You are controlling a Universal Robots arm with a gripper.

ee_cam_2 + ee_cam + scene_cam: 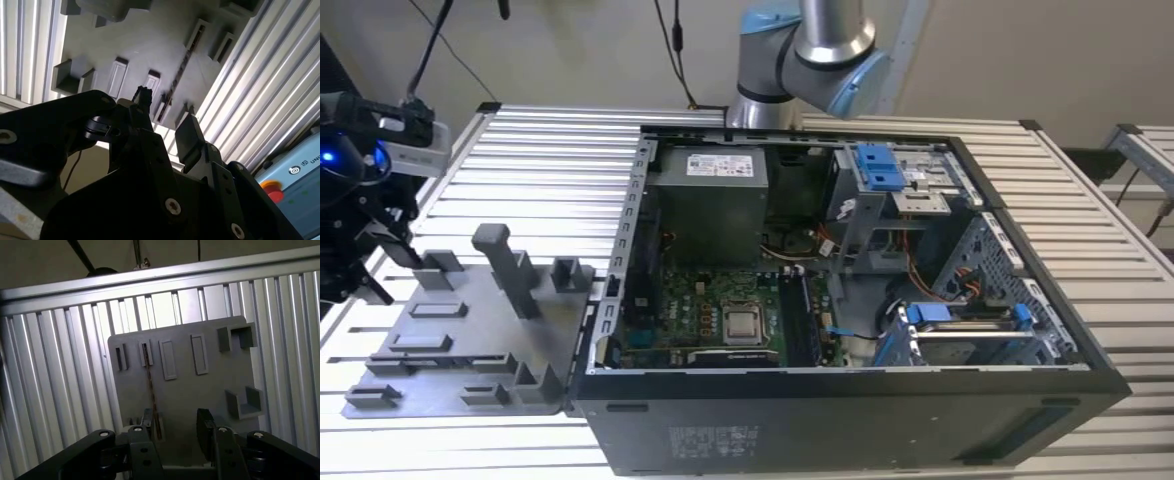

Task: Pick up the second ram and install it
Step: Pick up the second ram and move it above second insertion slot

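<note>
Pick-up step: gripper hovering spread over second ram standing in grey tray; grasp calling for centring astride thin board.

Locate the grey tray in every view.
Exterior view: grey tray at that view's left, beside the computer case.
First wrist view: grey tray just beyond the gripper.
Second wrist view: grey tray beyond the gripper.
Shared landmark: the ribbed metal table.

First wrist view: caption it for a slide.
Open gripper over the grey tray, the second ram standing on edge in it.
</note>
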